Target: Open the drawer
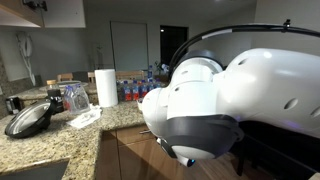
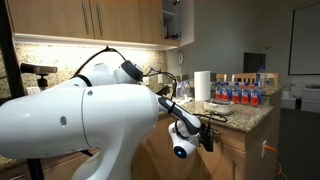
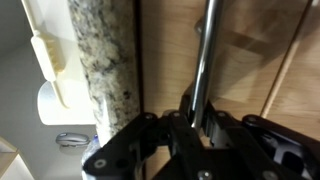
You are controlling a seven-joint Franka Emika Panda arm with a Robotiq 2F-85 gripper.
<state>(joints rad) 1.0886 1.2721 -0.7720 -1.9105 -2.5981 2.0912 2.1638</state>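
Note:
In the wrist view my gripper (image 3: pixel 197 118) is closed around the silver bar handle (image 3: pixel 205 50) of the light-brown wooden drawer (image 3: pixel 255 40), just under the granite counter edge (image 3: pixel 100 60). The drawer front looks flush with the cabinet, and its inside is hidden. In an exterior view the gripper (image 2: pixel 205 135) is at the cabinet front below the counter. In an exterior view the white arm (image 1: pixel 235 90) blocks most of the wooden cabinet front (image 1: pixel 125 152).
On the granite counter stand a paper towel roll (image 1: pixel 106 87) and a row of bottles (image 1: pixel 135 90), and a dark pan lid (image 1: pixel 30 118) lies there too. The roll (image 2: pixel 202 85) and bottles (image 2: pixel 245 92) show in both exterior views. Upper cabinets (image 2: pixel 110 20) hang above.

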